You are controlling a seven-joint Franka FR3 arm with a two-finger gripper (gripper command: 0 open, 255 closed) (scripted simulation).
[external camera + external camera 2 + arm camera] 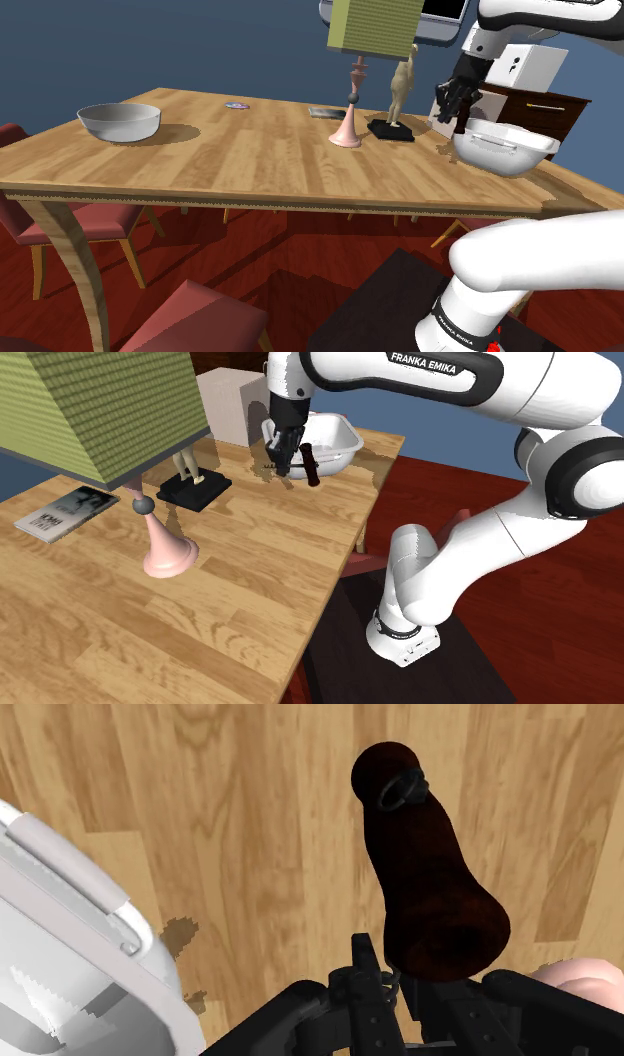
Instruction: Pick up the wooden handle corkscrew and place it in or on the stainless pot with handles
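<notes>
**Hand and corkscrew.** The hand is found clenched on the corkscrew. It is gripped near one end, and the dark brown handle projects forward of the fingers. The corkscrew is held clear of the desk; in the wrist view, bare wood grain is seen beneath it.

**Pot.** The pot, drawn white with loop handles, is set at the right end of the desk in the shoulder view. The hand is positioned just beside the pot's left rim, not over its opening.

**Progress.** The pickup is judged complete. The transfer is judged part done: the corkscrew is near the pot, but no part of it is inside or resting on it.

**Outstanding.** A short carry over the rim, a lowering and a release.

**Other items.** A lamp and a figurine are noted to the left of the hand, on the side away from the pot.
</notes>
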